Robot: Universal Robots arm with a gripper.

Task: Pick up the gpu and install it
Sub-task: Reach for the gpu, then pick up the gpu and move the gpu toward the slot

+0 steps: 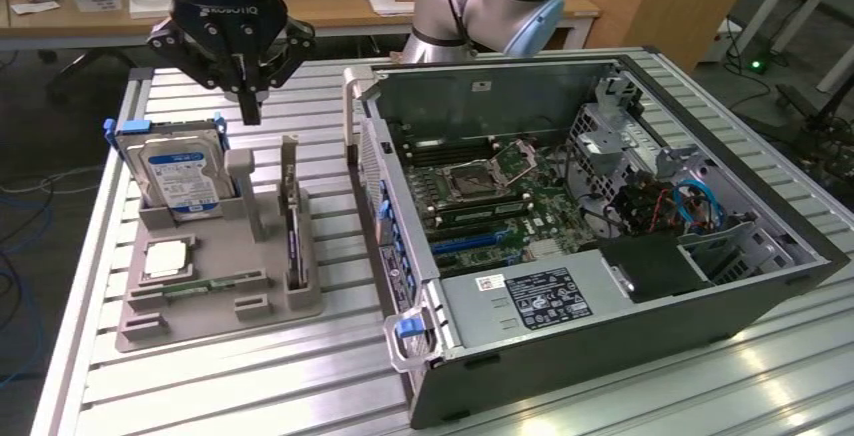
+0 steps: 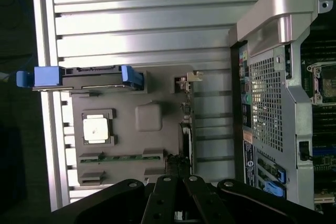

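The gpu (image 1: 291,218) stands on edge in a slot of the grey holder (image 1: 220,301), a thin dark card with its silvery bracket end uppermost. In the wrist view the gpu (image 2: 186,124) appears edge-on. My gripper (image 1: 250,111) hangs shut with nothing in it, above the holder's far end, between the hard drive (image 1: 182,178) and the card's top. In the wrist view the gripper (image 2: 176,203) shows its dark fingers (image 2: 163,203) together over the holder.
The grey holder also carries a processor chip (image 1: 167,257) and a green memory stick (image 1: 200,285). The open computer case (image 1: 587,336) lies at the exterior view's right, with its motherboard (image 1: 487,201) exposed. A slatted metal table (image 1: 240,386) is underneath.
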